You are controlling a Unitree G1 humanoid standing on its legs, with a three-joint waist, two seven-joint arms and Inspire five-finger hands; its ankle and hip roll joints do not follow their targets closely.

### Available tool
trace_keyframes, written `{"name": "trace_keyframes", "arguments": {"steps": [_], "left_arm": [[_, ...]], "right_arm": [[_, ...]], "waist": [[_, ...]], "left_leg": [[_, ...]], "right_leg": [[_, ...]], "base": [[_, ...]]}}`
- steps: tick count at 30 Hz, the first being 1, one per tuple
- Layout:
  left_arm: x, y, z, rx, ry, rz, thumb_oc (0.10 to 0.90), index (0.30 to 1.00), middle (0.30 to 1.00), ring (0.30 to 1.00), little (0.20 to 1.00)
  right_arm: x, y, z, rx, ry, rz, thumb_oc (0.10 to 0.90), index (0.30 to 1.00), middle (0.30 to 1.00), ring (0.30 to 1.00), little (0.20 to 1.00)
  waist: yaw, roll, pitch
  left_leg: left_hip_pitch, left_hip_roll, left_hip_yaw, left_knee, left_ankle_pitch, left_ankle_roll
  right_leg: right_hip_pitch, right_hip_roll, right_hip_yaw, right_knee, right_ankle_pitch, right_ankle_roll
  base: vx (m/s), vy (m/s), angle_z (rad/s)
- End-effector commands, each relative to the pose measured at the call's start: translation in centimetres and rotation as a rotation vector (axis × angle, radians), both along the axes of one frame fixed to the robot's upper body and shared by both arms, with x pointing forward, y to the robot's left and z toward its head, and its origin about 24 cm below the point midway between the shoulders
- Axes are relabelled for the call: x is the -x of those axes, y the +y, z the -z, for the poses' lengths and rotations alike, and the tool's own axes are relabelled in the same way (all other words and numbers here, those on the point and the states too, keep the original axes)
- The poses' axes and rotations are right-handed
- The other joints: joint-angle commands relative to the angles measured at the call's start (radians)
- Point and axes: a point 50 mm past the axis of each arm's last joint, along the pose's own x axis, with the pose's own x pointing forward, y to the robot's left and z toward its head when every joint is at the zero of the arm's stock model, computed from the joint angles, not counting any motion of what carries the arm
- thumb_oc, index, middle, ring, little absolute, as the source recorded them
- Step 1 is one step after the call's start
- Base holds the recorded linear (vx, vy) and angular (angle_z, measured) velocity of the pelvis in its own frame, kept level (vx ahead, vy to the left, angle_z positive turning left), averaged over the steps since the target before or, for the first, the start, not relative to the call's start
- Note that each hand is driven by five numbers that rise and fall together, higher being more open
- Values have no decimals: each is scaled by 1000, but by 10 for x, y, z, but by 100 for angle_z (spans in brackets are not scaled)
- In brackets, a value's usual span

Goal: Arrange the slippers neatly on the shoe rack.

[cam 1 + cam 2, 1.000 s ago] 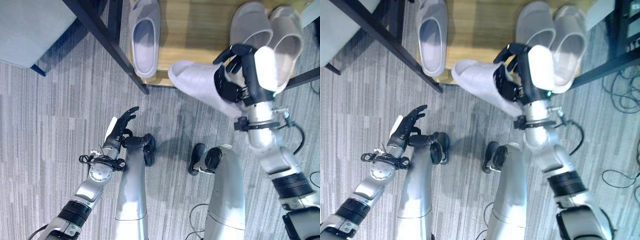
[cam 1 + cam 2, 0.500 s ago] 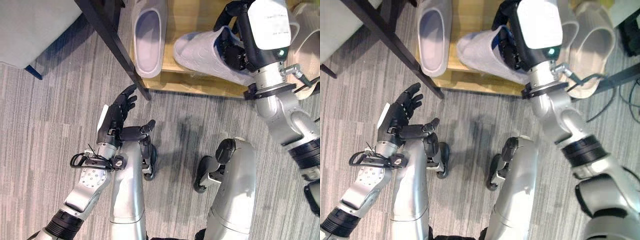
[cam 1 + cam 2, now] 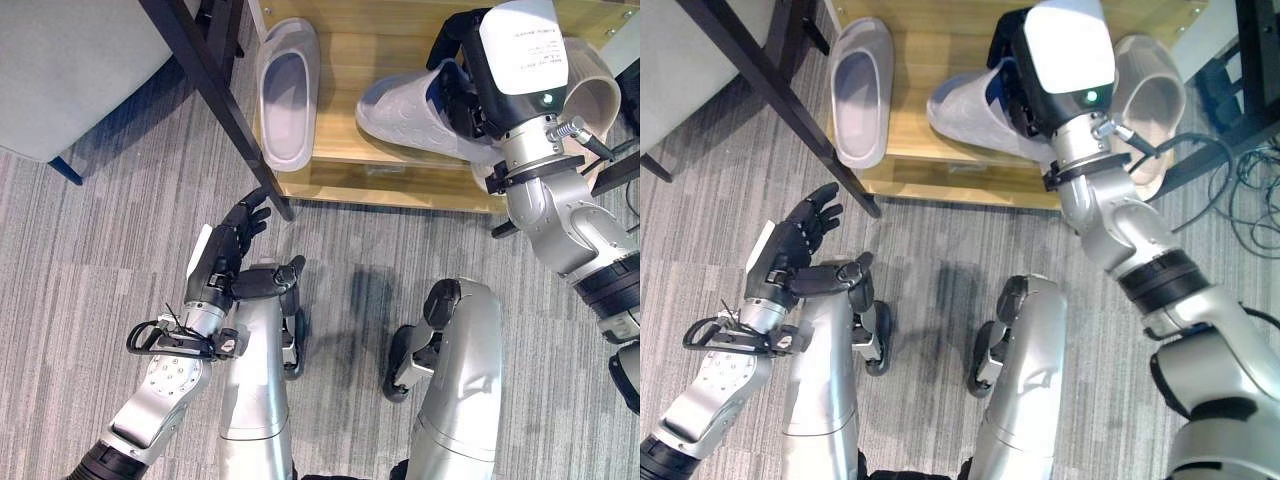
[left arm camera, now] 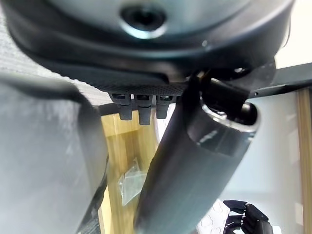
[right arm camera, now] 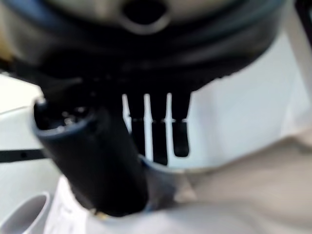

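On the wooden shoe rack a grey slipper lies at the left, heel toward me. My right hand is shut on a white slipper, held crosswise over the middle of the shelf. In the right wrist view the thumb and fingers curl round that slipper. Whether it rests on the wood I cannot tell. Another pale slipper lies at the right, partly behind my forearm. My left hand hangs open over the carpet in front of the rack.
A dark slanted table leg crosses in front of the rack's left end, with a grey seat beyond it. Loose cables lie on the carpet at the right. A dark frame bar runs by the rack's right end.
My right hand has carried the white slipper from the rack's front edge down over the middle of the shelf. The left hand has risen slightly, still open. The camera has shifted.
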Motion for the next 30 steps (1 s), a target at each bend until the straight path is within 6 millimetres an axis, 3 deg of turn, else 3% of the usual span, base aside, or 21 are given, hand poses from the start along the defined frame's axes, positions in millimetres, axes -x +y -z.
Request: {"name": "trace_keyframes", "arguments": {"steps": [1,9,10,11,12,22,30], "left_arm": [[14,-17,-54,107,-288,115,800,900,900,900,900],[19,-17,-61,117,-330,122,800,900,900,900,900],[19,-17,-62,116,-337,124,800,900,900,900,900],[19,-17,-62,117,-337,123,800,900,900,900,900],[19,-17,-63,114,-346,121,800,900,900,900,900],[18,-19,-66,106,-370,115,800,900,900,900,900],[16,-8,-70,89,-375,61,800,900,900,900,900]], "right_arm": [[25,16,-91,-95,-334,-75,400,300,300,300,300],[7,11,-93,-156,-317,2,400,300,300,300,300],[5,12,-93,-158,-313,8,657,686,686,686,686],[5,12,-94,-157,-314,7,657,686,686,686,686],[4,12,-94,-157,-309,14,800,900,900,900,900],[10,34,-104,-166,-328,-96,800,900,900,900,900],[24,33,-105,-224,-241,-243,800,900,900,900,900]], "waist": [[50,42,-36],[59,33,-36],[61,31,-36],[60,31,-36],[63,31,-36],[64,22,-36],[51,7,-36]], "left_leg": [[36,-13,-8,28,-176,21],[36,-23,6,9,-162,6],[36,-23,9,6,-161,4],[36,-24,10,6,-161,4],[36,-25,10,4,-159,2],[36,-27,8,16,-159,-12],[36,-23,-2,38,-166,-18]], "right_leg": [[8,-12,-8,6,-13,-60],[8,-17,18,23,-11,-62],[8,-19,23,24,-10,-62],[8,-19,23,24,-10,-62],[8,-22,25,26,-11,-63],[8,-26,32,50,-10,-64],[8,-31,27,61,-8,-61]], "base": [[0,0,0],[-3,-5,4],[-8,-17,6],[-5,-5,7],[-1,-9,9],[0,-14,6],[0,0,0]]}}
